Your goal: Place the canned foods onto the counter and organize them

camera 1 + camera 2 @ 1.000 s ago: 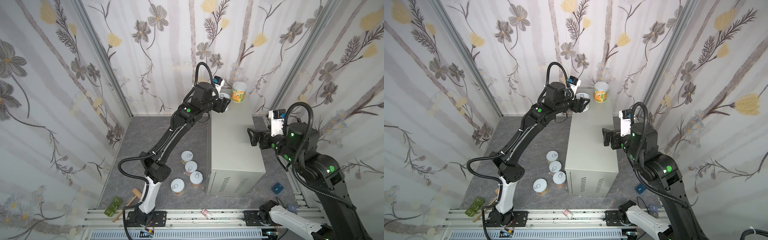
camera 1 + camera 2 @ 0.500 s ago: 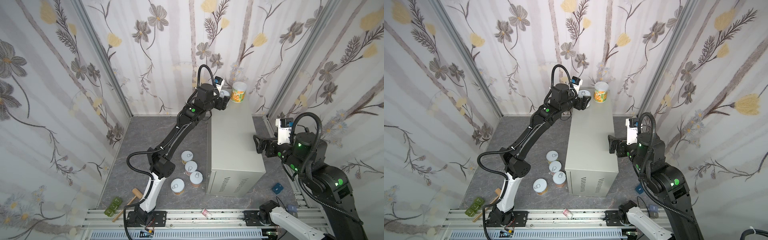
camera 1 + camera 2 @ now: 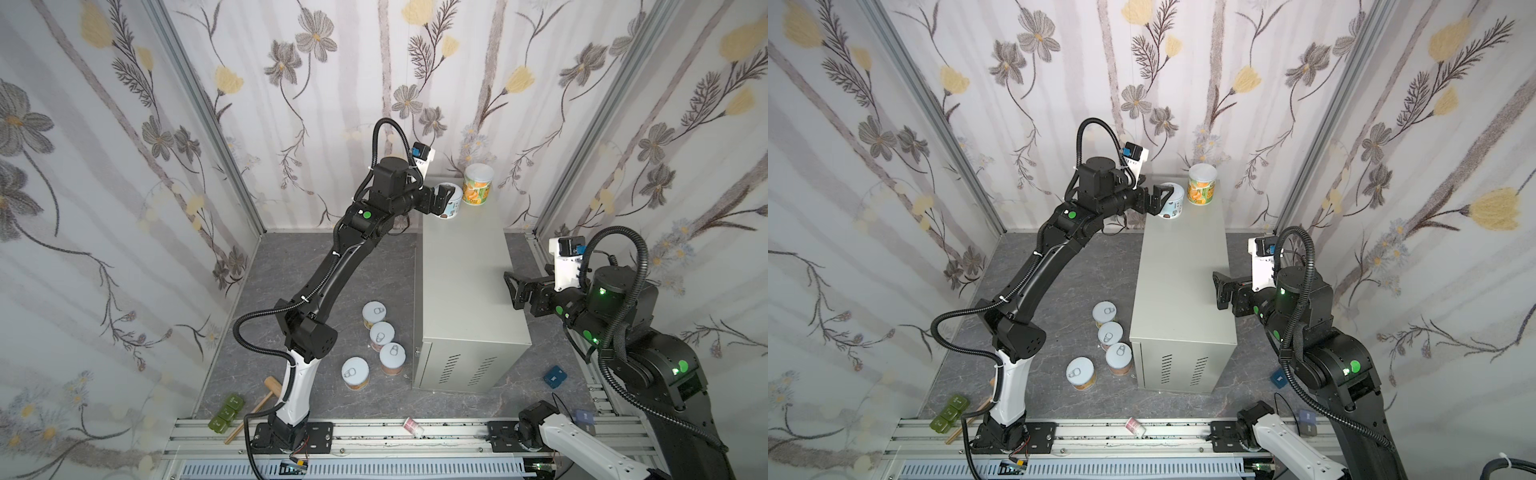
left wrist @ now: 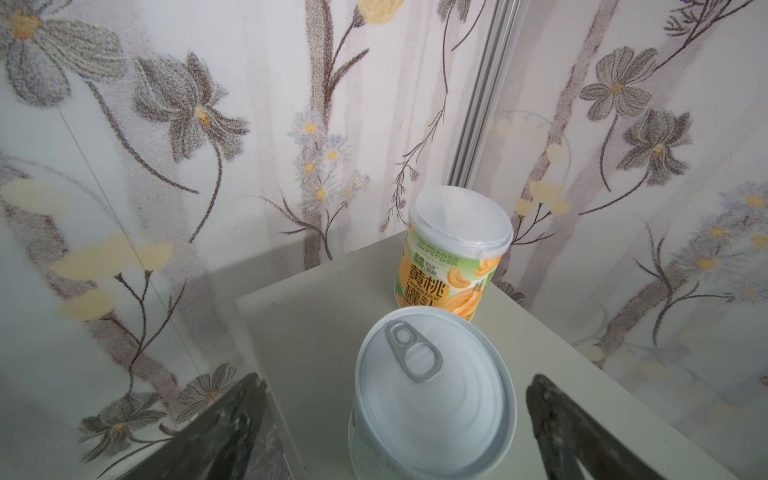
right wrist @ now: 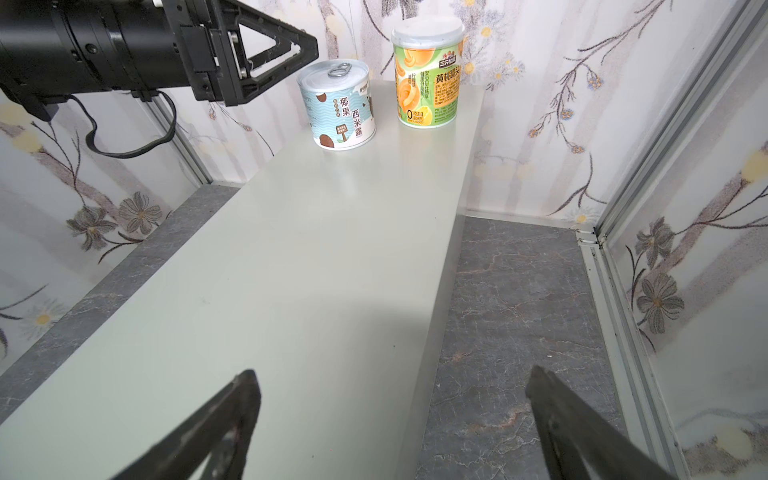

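The task is standing at 2 cans out of 6. In both top views the light grey metal desk (image 3: 461, 282) is carrying 2 upright cans at its far end, near the flowered wall. A yellow peach can (image 3: 478, 190) is sitting in the far corner, and a pale blue coconut-sago can (image 5: 338, 110) is sitting just beside it, toward the left arm's edge. The right wrist view is showing a sliver of gap between them.

The left gripper (image 4: 395, 380) is reaching in level with the pale blue can, its jaws spread to either side of it. The left wrist view is showing a gap between each jaw and the can's wall, so the can is resting on its own base, not pinched. This placement is not looking finished yet; the arm still needs to close on the can again to adjust it.

The right gripper (image 3: 1220, 290) is hovering beside the desk's right edge, about midway along, jaws spread and carrying nothing.

Left to do: 4 cans are waiting upright on the dark stone-patterned floor (image 3: 332, 266) along the desk's left side — a row of 3 cans (image 3: 382, 332) close to the cabinet wall and a 4th can (image 3: 355, 370) just beside the row's near end. The long near stretch of the desk top is lying bare, so room is looking ample.
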